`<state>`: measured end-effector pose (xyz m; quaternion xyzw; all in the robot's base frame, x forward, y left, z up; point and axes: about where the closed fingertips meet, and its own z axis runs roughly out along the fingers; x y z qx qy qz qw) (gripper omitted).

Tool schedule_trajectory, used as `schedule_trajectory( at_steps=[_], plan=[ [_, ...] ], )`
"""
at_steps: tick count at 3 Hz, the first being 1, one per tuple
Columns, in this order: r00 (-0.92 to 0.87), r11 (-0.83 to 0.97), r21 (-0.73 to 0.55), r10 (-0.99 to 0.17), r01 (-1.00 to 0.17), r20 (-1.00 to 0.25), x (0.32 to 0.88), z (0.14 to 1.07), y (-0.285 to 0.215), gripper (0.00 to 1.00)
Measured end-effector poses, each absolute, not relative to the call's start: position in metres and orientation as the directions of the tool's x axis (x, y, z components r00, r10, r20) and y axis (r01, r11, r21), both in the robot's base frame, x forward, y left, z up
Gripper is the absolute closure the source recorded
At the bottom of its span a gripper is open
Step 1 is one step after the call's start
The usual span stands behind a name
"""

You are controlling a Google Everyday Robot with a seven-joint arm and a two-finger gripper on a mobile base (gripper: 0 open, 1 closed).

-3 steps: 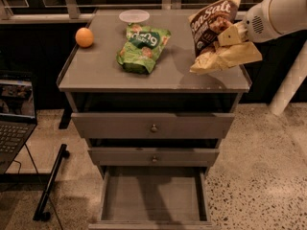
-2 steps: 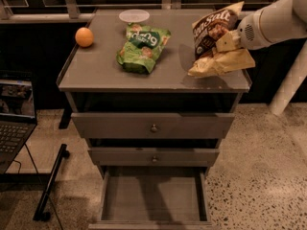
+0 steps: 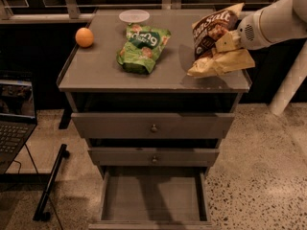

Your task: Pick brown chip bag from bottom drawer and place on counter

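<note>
Bottom drawer (image 3: 152, 198), shallow grey metal, lowest of three, is pulled fully out at the near edge; only a plain grey tray shows inside. Above it, two grey upper drawers with small round knobs (image 3: 153, 127) are closed. Open laptop (image 3: 14, 123) sits low at far left, and the speckled stone floor (image 3: 261, 169) runs to the right.

Counter (image 3: 96, 68), a flat grey rectangular cabinet top with a thin raised rim, carries the rest. The pale cream two-finger gripper (image 3: 223, 54) reaches in from the right over the counter's right front part, on a white arm. Its fingers are letting go of the brown chip bag (image 3: 211, 30), a crinkly dark-brown pack with cream-yellow ends and white "Sea Salt" lettering. The bag stands tilted, with its top leaning toward the arm, on the gripper's left side. Whether its lower end touches the counter cannot be told; a shadow lies under it.

Green crinkly chip bag (image 3: 142, 47) lies flat mid-counter, well apart from the brown one. Round orange fruit (image 3: 84, 37) sits near the left rim. A clear round plastic lid (image 3: 134, 16) rests at the back edge.
</note>
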<state>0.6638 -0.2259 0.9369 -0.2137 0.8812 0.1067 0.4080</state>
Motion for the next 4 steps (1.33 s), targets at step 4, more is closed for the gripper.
schedule_trajectory(
  at_steps=[4],
  plan=[
    [-0.576, 0.886, 0.014, -0.29, -0.464, -0.765, 0.6638, 0.9368, -0.2258, 0.0]
  ],
)
